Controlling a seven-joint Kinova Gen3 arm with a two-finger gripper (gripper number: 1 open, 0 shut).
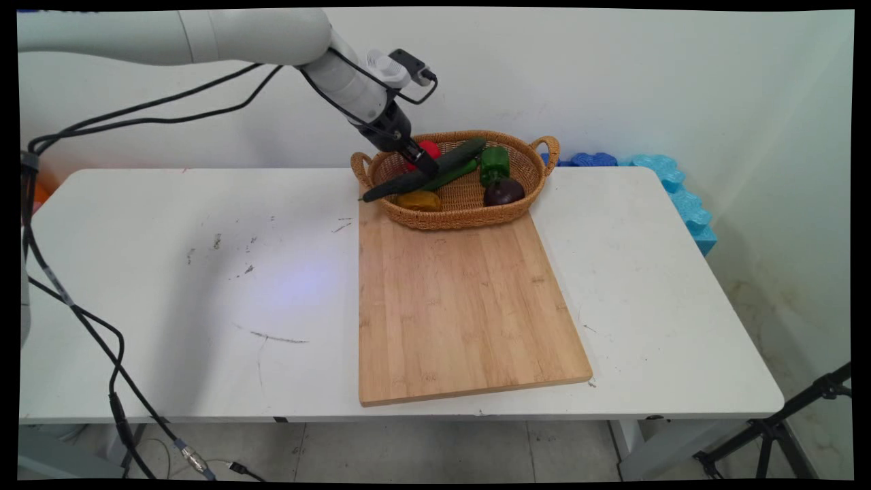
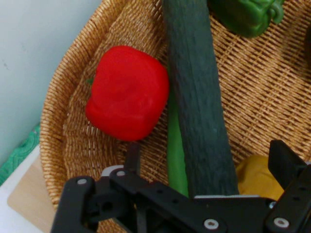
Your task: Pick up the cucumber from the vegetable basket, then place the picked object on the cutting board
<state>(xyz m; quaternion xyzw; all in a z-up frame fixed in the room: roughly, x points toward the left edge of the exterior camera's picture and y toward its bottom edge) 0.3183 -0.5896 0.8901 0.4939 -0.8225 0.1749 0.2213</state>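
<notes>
Lying nearest, a cutting board [image 1: 463, 306] meets the wicker basket [image 1: 469, 207]. Inside it, the gripper [image 1: 427, 167] is open over the dark cucumber [image 2: 197, 97], beside the red pepper [image 2: 127, 92], yellow piece [image 2: 252, 177], green pepper [image 1: 495, 163] and eggplant [image 1: 503, 192].

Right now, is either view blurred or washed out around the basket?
Main view: even light, soft shadows, the basket small but legible. Hand view: the red pepper and dark cucumber look slightly soft, the gripper linkage dark along the bottom edge; no glare.
</notes>
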